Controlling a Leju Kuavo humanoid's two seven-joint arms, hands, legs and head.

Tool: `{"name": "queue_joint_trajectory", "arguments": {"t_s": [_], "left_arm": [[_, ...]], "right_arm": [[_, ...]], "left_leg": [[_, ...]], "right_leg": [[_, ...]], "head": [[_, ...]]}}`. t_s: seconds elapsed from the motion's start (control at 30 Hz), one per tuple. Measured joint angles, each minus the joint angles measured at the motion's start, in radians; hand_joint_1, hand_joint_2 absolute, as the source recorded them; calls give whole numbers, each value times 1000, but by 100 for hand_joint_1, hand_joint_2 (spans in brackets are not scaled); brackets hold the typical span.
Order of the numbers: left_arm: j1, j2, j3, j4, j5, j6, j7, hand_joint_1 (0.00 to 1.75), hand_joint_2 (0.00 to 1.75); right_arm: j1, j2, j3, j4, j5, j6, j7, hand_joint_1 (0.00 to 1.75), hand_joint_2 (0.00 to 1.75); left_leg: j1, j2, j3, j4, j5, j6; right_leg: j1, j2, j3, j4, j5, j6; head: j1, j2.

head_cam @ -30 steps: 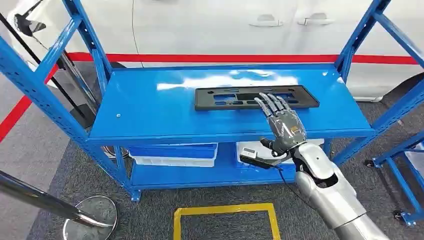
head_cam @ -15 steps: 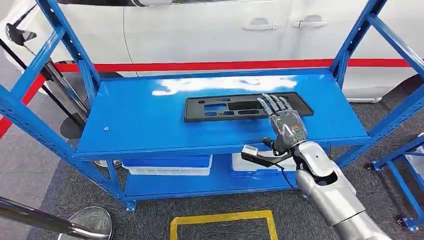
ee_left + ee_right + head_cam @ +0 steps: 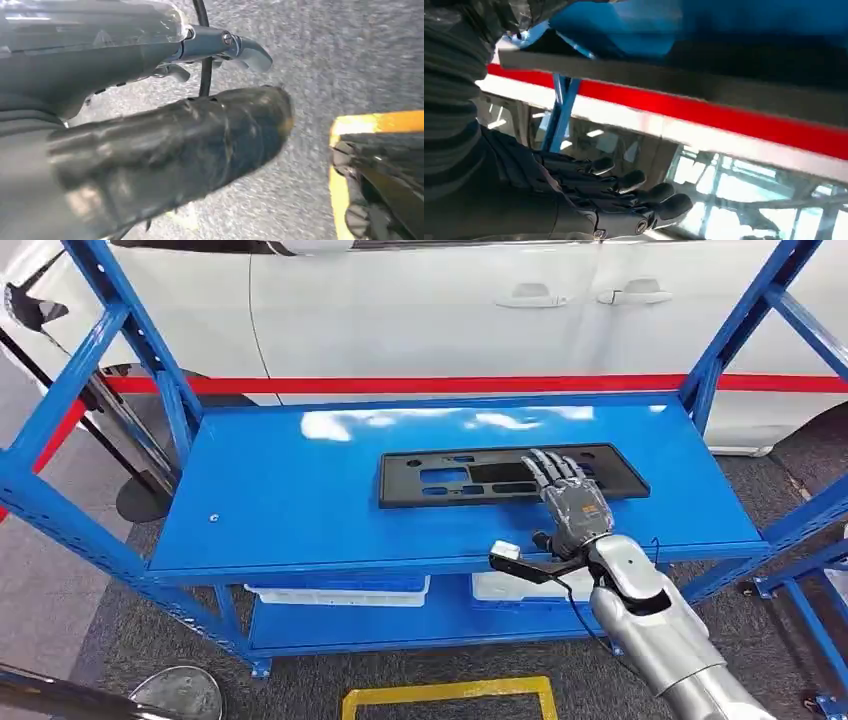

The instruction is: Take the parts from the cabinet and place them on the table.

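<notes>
A flat black plastic part (image 3: pixel 450 478) with cut-outs lies lengthwise on the top shelf of the blue rack (image 3: pixel 290 490). My right hand (image 3: pixel 572 504) reaches over the shelf's front edge, its fingers (image 3: pixel 552 468) straight and apart above the part's right half, holding nothing. In the right wrist view the part's dark edge (image 3: pixel 684 82) lies on the blue shelf, and the outstretched fingers (image 3: pixel 629 192) stand a gap away from it. My left hand (image 3: pixel 165 145) hangs over the grey carpet with nothing in it.
A white car (image 3: pixel 420 310) with a red barrier belt in front of it stands right behind the rack. Blue uprights (image 3: pixel 150 350) frame the shelf on both sides. Bins (image 3: pixel 340 590) sit on the lower shelf. A yellow floor marking (image 3: pixel 450 692) and a stanchion base (image 3: pixel 185 695) lie near me.
The camera has shifted, so the whole rack sits a little lower and looks larger in the picture. My right hand stays over the part's right half.
</notes>
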Motion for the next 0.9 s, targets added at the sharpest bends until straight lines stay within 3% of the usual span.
{"name": "queue_joint_trajectory", "arguments": {"t_s": [0.07, 0.1, 0.17, 0.2, 0.3, 0.33, 0.37, 0.4, 0.47, 0.53, 0.57, 0.6, 0.63, 0.67, 0.7, 0.8, 0.83, 0.87, 0.9], "left_arm": [[-4, -1, 0, 0, 0, 0, -3, 0, 0], [-3, -1, 0, 0, 0, 0, -5, 0, 0], [-5, -1, 0, 0, 0, 0, -7, 0, 0], [-6, -2, 0, 0, 0, 1, -9, 0, 0], [-7, -2, 0, 0, 0, 3, -11, 0, 0], [-5, -2, 0, 0, 0, 3, -11, 0, 0], [-2, -2, 0, 0, 0, 3, -11, 0, 0], [0, -2, 0, 0, 0, 4, -11, 0, 0], [1, -2, 0, 0, 0, 7, -11, 0, 0], [-3, -1, 0, 1, 0, 8, -11, 0, 0], [-2, -1, 0, 1, 0, 9, -13, 0, 0], [1, 0, 0, 1, 0, 9, -11, 0, 0], [3, 0, 0, 1, 0, 9, -11, 0, 0], [3, -1, 0, 1, 0, 9, -11, 0, 0], [2, -1, 0, 1, 0, 9, -11, 0, 0], [0, -1, 0, 1, 0, 9, -12, 0, 0], [0, -1, 0, 1, 0, 9, -12, 0, 0], [1, -1, 0, 1, 0, 8, -11, 0, 0], [2, -1, 0, 1, 0, 8, -11, 0, 0]], "right_arm": [[4, 1, 0, 20, 8, 4, -1, 0, 175], [1, 3, 0, 32, 13, 5, -2, 0, 175], [-4, 13, 0, 54, 19, 5, -5, 0, 175], [-10, 17, 0, 68, 22, 5, -5, 0, 175], [-14, 36, 0, 108, 25, 3, -6, 0, 175], [-15, 41, 0, 116, 25, 3, -7, 0, 175], [-16, 46, 0, 124, 25, 4, -7, 0, 175], [-19, 51, 0, 131, 25, 5, -7, 0, 175], [-25, 62, 0, 147, 29, 7, -7, 0, 175], [-36, 73, 0, 169, 32, 5, -7, 0, 175], [-44, 74, 0, 171, 32, 5, -7, 0, 175], [-44, 80, 1, 177, 34, 5, -7, 0, 175], [-43, 82, 1, 182, 34, 4, -7, 0, 175], [-44, 82, 1, 185, 34, 3, -7, 0, 175], [-47, 82, 1, 190, 34, 2, -7, 0, 175], [-47, 83, 2, 202, 34, 0, -7, 0, 175], [-47, 84, 3, 205, 34, 0, -9, 0, 175], [-47, 85, 4, 206, 34, 0, -11, 0, 175], [-47, 86, 5, 207, 34, 0, -14, 72, 175]], "left_leg": [[3, 0, 7, -1, -9, -17], [0, 0, 9, 8, -3, -24], [5, 2, 4, 39, -23, -31], [5, 2, -25, 94, -42, -34], [7, 2, -158, 300, -120, -38], [7, 2, -182, 316, -111, -39], [7, 2, -180, 286, -79, -35], [6, 2, -159, 219, -29, -29], [0, 2, -92, 37, 86, -11], [-11, -1, -91, 26, 13, -7], [-12, -1, -83, 18, 32, -2], [-10, 0, -80, 8, 50, 8], [-4, -1, -54, 2, 54, 12], [-1, 3, -40, -8, 54, 14], [-1, 3, -34, -13, 53, 16], [-1, 2, -28, -13, 40, 21], [0, 3, -22, -13, 34, 20], [0, 3, -13, -13, 27, 18], [1, 3, -2, -13, 19, 15]], "right_leg": [[8, 1, 12, -9, 15, -21], [7, 1, 17, -12, 14, -28], [0, 5, 47, -22, 12, -44], [1, 5, 54, -22, 7, -52], [8, 5, 76, -22, -14, -59], [10, 8, 87, -22, -23, -60], [13, 10, 100, -22, -31, -60], [14, 11, 113, -22, -40, -59], [17, 12, 135, -22, -59, -56], [16, 19, 137, -24, -70, -43], [16, 19, 138, -30, -74, -36], [18, 19, 150, -10, -57, -32], [22, 20, 156, -9, -58, -29], [16, 16, 152, 10, -67, -25], [15, 12, 131, 52, -82, -18], [4, 12, -8, 254, -187, -2], [1, 11, -36, 280, -189, 1], [-3, 10, -43, 265, -164, 4], [-6, 8, -28, 205, -109, 4]], "head": [[2, 0], [0, 0], [1, 0], [-1, 0], [-1, 0], [-1, 0], [-1, 0], [-1, 0], [0, 0], [-1, 0], [0, 0], [-1, 0], [0, 0], [0, 0], [2, 0], [1, 0], [1, 0], [2, 0], [1, 0]]}}
